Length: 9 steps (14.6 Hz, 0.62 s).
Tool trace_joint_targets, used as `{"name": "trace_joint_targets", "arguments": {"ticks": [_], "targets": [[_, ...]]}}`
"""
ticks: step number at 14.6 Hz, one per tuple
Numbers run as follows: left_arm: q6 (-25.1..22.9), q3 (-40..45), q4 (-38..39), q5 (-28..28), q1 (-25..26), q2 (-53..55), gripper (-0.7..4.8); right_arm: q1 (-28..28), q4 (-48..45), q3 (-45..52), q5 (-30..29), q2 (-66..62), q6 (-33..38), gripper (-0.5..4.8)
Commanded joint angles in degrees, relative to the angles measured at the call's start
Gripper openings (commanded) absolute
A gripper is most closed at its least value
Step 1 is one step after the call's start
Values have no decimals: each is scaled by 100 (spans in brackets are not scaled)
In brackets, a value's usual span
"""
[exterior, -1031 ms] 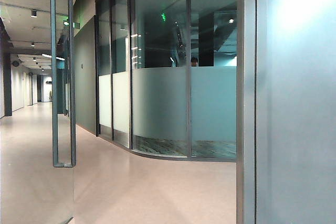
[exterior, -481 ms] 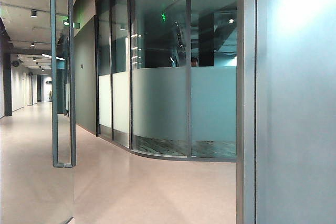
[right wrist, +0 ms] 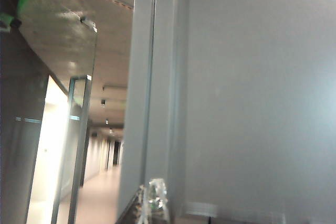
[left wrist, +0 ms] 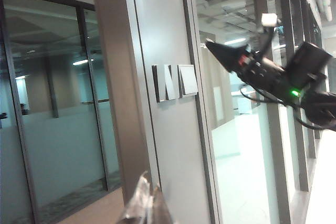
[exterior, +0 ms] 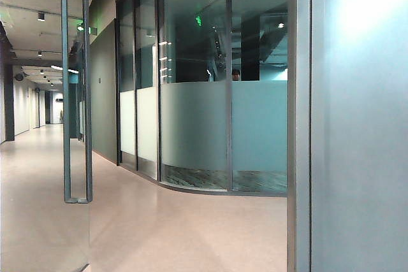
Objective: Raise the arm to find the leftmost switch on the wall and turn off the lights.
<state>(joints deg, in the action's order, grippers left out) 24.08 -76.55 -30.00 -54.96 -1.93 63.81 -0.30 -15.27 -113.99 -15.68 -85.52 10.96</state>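
The exterior view shows no arm and no gripper. In the left wrist view only the clear tips of the left gripper (left wrist: 144, 203) appear, close together, and the right arm (left wrist: 278, 77) is raised, dark, with cables and a green light. In the right wrist view only the tips of the right gripper (right wrist: 152, 203) appear, blurred; their opening is unclear.

At the upper right of the left wrist view, the right arm (left wrist: 273, 74) is black with a pointed tip, dark cables and a green light. Each wrist view shows only clear, glossy pincer tips at its bottom edge: left pincer (left wrist: 143, 205), right pincer (right wrist: 153, 203).
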Motion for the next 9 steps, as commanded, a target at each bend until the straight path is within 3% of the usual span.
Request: {"name": "trace_joint_targets", "arguments": {"ticks": [1,3,9], "targets": [[15,-22,-221,-28,-11,-11,-5,7,166,-772,-59,-566,17,-1],[28,-24,-505,-33,-11,-13,-5,7,306,-1322,-103,-1062,22,-1],[361,-22,-658,-37,-11,-13,-5,11,142,-1353,-101,-1451,22,-1]]}}
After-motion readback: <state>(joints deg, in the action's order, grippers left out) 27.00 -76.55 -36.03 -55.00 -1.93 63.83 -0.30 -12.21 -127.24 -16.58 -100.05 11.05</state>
